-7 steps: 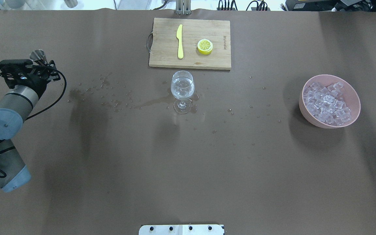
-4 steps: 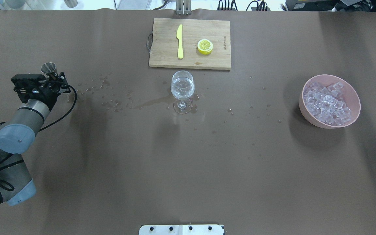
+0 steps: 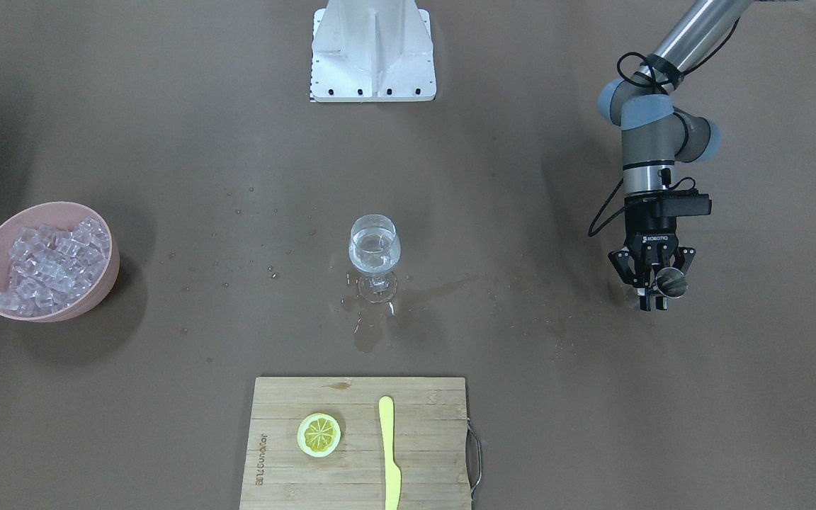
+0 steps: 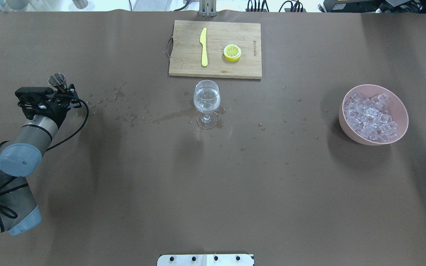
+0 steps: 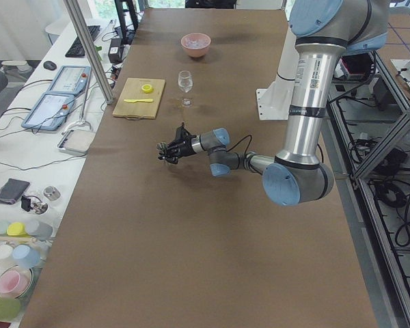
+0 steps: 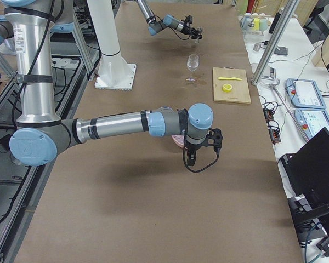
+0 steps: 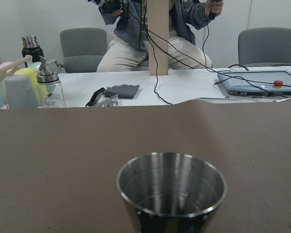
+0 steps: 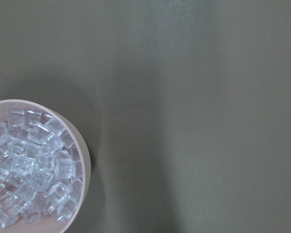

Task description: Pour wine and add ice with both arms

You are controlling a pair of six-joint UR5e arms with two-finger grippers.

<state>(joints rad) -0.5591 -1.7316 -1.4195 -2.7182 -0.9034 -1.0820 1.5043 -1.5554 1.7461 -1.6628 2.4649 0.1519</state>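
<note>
A stemmed glass [image 4: 206, 98] [image 3: 374, 249] stands at the table's middle with clear wine in its bowl. Far to its left, my left gripper [image 4: 60, 88] [image 3: 654, 297] is shut on a small upright metal cup [image 4: 57, 79] [image 3: 671, 283]. The left wrist view looks into that cup [image 7: 172, 187], and it looks empty. The ice [image 4: 370, 114] [image 3: 50, 262] [image 8: 29, 179] fills a pink bowl [image 4: 401, 111] at the right. My right gripper [image 6: 202, 149] shows only in the exterior right view, above that bowl, and it is open.
A wooden cutting board [image 4: 216, 68] with a yellow knife [image 4: 203, 46] and a lemon half [image 4: 232, 52] lies behind the glass. Wet streaks and drops [image 4: 172, 116] run from the glass toward my left gripper. The white base plate [image 4: 205, 259] sits at the near edge.
My left gripper has carried the metal cup rightward and toward the robot's side, most of it early. The glass, the bowl and the board have not moved.
</note>
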